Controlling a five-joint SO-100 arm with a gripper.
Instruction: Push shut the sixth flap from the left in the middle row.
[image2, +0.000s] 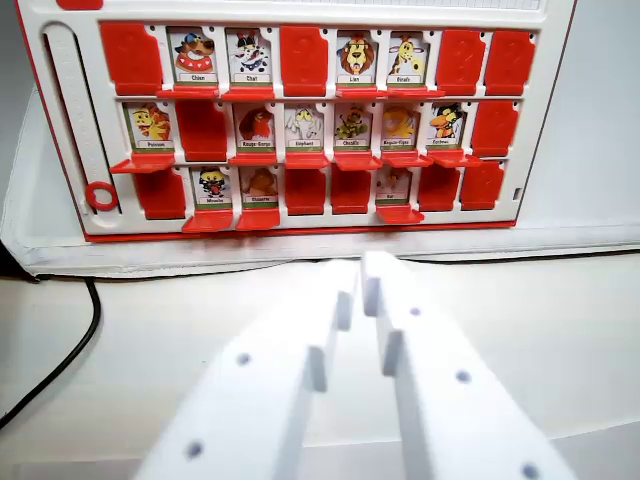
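A white table (560, 330) is carrying the board (300, 120). The gripper (362, 275), seemingly nearly closed and empty, is needing to advance centred on the sixth flap (405, 158).

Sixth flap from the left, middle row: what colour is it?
Red plastic flap, hanging open below a yellow animal card, clearest in the wrist view.

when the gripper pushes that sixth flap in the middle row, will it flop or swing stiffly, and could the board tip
The flap looks like thin rigid plastic hinged at its base, so it should swing up as one piece, not bend. It probably needs only a light push. The board leans nearly upright, so a hard shove from the gripper might tilt or slide it back.
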